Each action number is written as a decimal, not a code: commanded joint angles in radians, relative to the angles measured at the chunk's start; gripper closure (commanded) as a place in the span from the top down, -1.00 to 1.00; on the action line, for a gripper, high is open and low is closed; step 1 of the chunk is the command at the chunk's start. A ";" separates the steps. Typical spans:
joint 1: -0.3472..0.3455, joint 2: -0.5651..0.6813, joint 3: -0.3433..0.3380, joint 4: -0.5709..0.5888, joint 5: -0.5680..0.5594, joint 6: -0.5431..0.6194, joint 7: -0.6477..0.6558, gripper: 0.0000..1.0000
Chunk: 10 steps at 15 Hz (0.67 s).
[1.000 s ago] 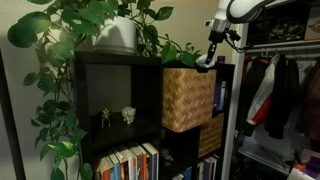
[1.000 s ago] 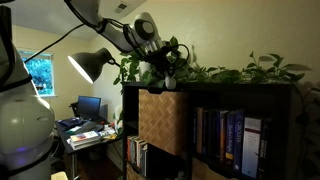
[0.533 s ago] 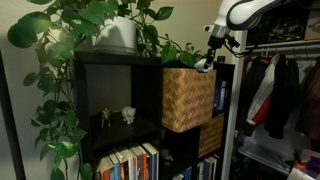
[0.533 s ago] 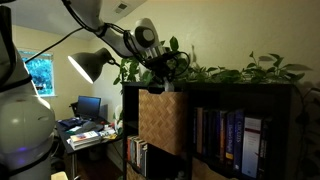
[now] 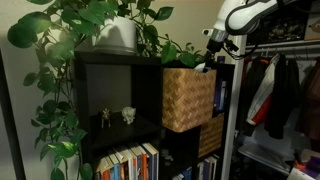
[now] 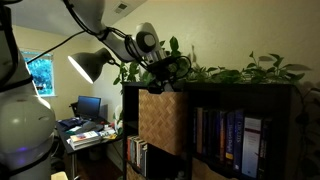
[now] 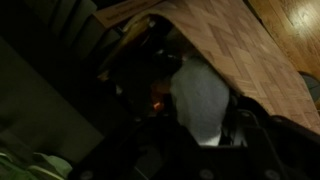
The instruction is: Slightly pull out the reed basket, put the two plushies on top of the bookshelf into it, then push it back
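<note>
The gripper [image 5: 211,62] hovers over the bookshelf's [image 5: 120,60] top corner, above the protruding reed basket [image 5: 187,98]. Whether it clamps the whitish plushie [image 7: 200,95] cannot be told. Released off-centre, the toy could miss the basket's rim and fall.

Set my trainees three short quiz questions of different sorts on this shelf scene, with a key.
1. True or false: the tan basket sits fully pushed into the bookshelf.
2. Where is the gripper? A: above the basket. B: below it. C: touching the floor.
3. Fill in: the two pale figurines stand in the compartment directly ___ the potted plant.
Key: 1 false, it sticks out at the front; 2 A; 3 below.
</note>
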 commanded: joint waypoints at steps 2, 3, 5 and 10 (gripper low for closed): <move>0.010 -0.049 -0.004 -0.008 0.005 -0.021 0.003 0.70; 0.011 -0.059 -0.003 -0.008 0.010 -0.031 0.008 0.81; 0.011 -0.082 0.000 -0.011 0.014 -0.050 0.027 0.98; 0.023 -0.136 0.009 -0.017 0.070 -0.161 0.112 1.00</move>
